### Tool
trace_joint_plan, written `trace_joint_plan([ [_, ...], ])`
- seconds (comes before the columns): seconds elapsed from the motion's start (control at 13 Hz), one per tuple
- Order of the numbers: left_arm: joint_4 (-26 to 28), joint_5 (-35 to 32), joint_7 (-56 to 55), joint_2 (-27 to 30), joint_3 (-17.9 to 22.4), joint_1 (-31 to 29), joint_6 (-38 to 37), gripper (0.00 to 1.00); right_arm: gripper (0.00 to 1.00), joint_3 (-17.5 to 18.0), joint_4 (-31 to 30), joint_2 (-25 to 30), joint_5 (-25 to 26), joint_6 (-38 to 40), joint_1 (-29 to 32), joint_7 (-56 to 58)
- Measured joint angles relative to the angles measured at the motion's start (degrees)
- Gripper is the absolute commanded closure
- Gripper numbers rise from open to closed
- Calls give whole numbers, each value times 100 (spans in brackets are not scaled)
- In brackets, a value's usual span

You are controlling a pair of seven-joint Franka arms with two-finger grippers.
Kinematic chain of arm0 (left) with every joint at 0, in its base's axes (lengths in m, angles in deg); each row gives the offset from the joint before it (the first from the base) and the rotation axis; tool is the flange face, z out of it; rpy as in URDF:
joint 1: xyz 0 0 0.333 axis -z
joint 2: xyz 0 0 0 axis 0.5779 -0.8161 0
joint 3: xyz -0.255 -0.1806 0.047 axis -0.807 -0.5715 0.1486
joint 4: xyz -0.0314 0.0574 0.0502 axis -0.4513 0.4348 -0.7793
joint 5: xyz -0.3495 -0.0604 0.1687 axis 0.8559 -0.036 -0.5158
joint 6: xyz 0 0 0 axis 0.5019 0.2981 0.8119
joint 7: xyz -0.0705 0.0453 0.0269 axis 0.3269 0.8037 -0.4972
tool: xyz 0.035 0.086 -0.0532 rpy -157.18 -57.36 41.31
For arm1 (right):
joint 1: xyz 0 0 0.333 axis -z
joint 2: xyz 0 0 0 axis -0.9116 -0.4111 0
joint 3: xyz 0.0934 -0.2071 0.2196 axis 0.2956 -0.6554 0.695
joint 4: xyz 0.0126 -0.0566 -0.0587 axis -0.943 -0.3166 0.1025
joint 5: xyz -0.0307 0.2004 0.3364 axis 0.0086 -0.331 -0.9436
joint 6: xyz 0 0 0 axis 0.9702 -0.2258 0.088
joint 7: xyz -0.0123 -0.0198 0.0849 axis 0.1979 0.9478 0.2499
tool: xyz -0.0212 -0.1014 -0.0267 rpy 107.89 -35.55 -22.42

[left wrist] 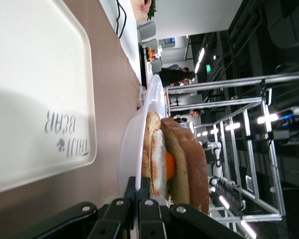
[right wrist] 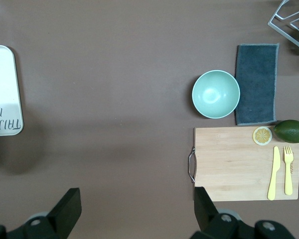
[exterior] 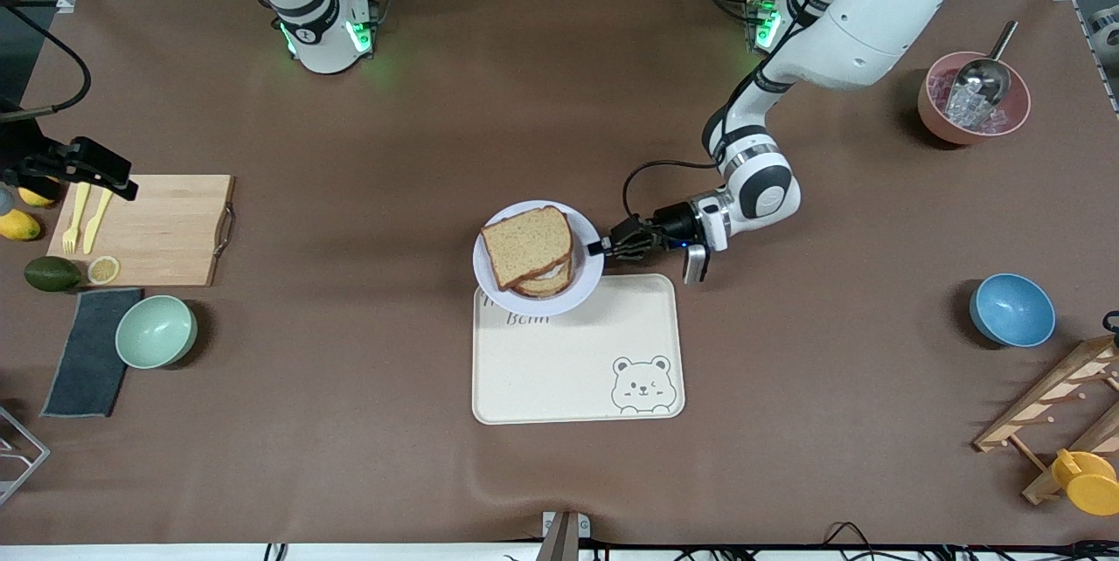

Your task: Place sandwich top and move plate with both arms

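1. The sandwich top (exterior: 527,245) already lies on the stack, so moving the plate (exterior: 489,271) is the step in hand.
2. My left gripper (exterior: 605,248) is clamped on the plate's rim, apparently lifting it partly over the tray (exterior: 577,369).
3. My right gripper (right wrist: 134,211) waits wide open, holding nothing, over the cutting board (exterior: 166,229).
4. Next: level, steady carrying.

Both arms were glossy white, built of rounded, jointed segments with black bands at the joints. Each base (exterior: 325,35) carried a black ring and glowed with green lights. A black cable looped from the left arm's wrist (exterior: 759,190) at about nine o'clock, running to its black, skeletal left gripper (exterior: 601,247), where a small blue light shone. A silver-grey camera block hung beneath that wrist. Round silver screws dotted the black links. The right gripper (right wrist: 134,209) showed two matte black, wedge-shaped fingers (right wrist: 67,211).
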State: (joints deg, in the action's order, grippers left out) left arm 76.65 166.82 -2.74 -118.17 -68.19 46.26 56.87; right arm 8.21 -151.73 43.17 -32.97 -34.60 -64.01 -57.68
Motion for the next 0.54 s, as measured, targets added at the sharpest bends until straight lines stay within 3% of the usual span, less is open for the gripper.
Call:
trace_joint_plan([
  [0.54,-550,0,-880,90,21,-94,961,100,0,3,0,-7,0,1,-4,0],
])
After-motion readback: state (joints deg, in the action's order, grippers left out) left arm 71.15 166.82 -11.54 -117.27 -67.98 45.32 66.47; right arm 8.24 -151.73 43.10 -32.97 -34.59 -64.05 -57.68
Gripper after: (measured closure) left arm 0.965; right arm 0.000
